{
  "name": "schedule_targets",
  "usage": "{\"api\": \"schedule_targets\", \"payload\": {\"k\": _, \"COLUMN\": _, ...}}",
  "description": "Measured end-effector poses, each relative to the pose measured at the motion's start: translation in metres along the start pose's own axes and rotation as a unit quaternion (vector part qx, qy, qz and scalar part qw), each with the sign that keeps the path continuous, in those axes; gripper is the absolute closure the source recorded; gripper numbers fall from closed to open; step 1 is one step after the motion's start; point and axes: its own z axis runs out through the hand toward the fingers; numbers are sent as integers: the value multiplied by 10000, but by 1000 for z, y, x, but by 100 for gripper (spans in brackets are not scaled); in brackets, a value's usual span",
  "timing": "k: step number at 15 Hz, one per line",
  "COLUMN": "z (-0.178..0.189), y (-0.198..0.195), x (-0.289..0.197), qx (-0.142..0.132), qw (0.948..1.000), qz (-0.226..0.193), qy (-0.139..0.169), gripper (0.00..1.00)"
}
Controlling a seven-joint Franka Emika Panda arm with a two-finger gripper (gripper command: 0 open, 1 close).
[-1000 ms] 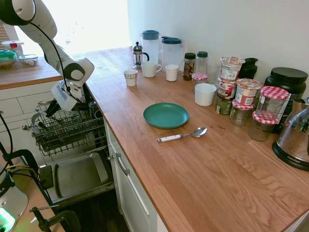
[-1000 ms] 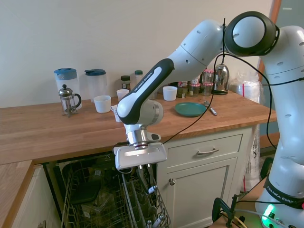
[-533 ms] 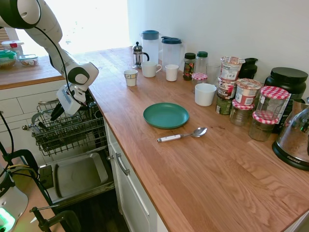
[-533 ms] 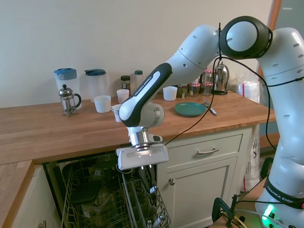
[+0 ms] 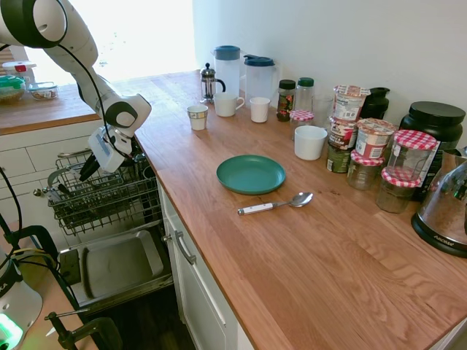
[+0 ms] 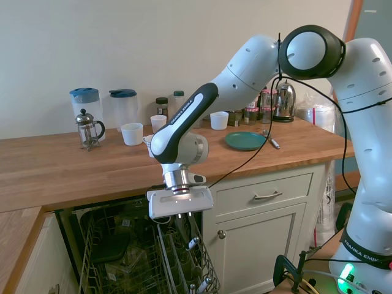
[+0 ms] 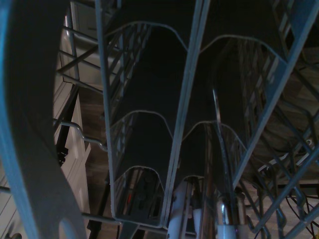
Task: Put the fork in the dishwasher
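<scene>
Our claw [image 6: 185,228] hangs just over the dishwasher [image 5: 102,197] rack, fingers pointing down into it; we cannot tell whether it is open or closed. In the wrist view a slim metal piece, likely the fork [image 7: 218,124], stands in a cutlery basket [image 7: 169,124] compartment. On the desk [image 5: 306,248], the green plate [image 5: 250,173] sits at 11 o'clock of the spoon [image 5: 275,204].

I see a warm, matt wooden countertop [image 5: 292,248], a dark grey wire rack [image 5: 102,197] in the dishwasher, its door panel [image 5: 117,266] dull grey metal, and the arm [image 6: 245,61] in glossy white plastic.
</scene>
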Motion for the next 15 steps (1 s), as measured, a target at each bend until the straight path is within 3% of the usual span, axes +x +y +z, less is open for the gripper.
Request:
{"api": "schedule_targets", "payload": {"k": 1, "z": 1, "y": -1, "x": 1, "qx": -8, "qw": 10000, "qz": 5, "qy": -8, "gripper": 100}}
{"api": "schedule_targets", "payload": {"k": 2, "z": 2, "y": -2, "x": 2, "qx": -16, "qw": 10000, "qz": 9, "qy": -17, "gripper": 0}}
{"api": "schedule_targets", "payload": {"k": 15, "z": -2, "y": -4, "x": 3, "qx": -7, "qw": 10000, "qz": -86, "qy": -34, "gripper": 0}}
